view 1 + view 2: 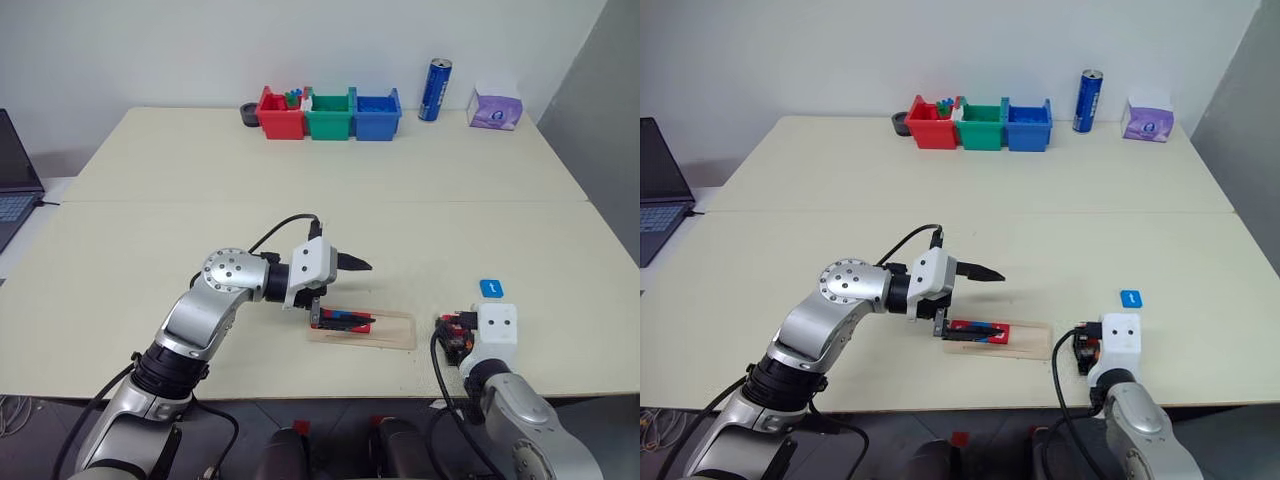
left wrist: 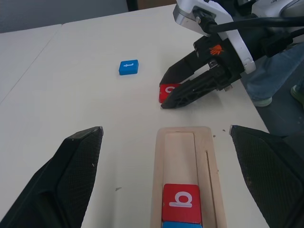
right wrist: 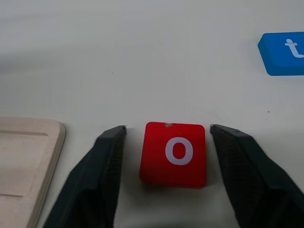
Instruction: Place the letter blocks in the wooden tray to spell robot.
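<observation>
The wooden tray (image 1: 392,331) lies near the table's front edge. A red "b" block (image 2: 181,203) and a blue block (image 2: 183,224) sit side by side in its groove. My left gripper (image 1: 345,292) hovers open over the tray's left end. A red "o" block (image 3: 174,153) lies flat on the table just right of the tray, between the fingers of my right gripper (image 3: 167,127). That gripper is open, with a gap on each side of the block. Farther right and back lies a blue "t" block (image 1: 491,289).
At the table's far edge stand a red bin (image 1: 280,115), a green bin (image 1: 330,115) and a blue bin (image 1: 377,115). A blue can (image 1: 434,90) and a purple tissue pack (image 1: 495,110) are to their right. A laptop (image 1: 10,190) sits at the left.
</observation>
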